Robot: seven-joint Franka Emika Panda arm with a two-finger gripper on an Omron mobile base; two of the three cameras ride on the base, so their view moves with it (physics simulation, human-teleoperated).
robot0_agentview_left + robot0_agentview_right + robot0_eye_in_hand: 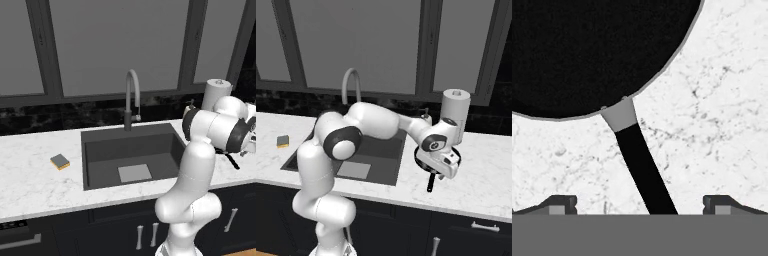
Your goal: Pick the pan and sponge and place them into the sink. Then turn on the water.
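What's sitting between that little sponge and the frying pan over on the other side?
The sink, sunk into the counter, with a flat grey plate on its bottom. The left base view shows it, sponge left and pan right.

Grey windows (115,40) above dark cabinets (115,232)

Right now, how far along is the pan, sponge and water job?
Nothing is done yet. The gripper is open above the pan handle, on the counter right of the sink. The sponge sits on the counter to the sink's left. No water runs from the faucet. Both items and the water remain.
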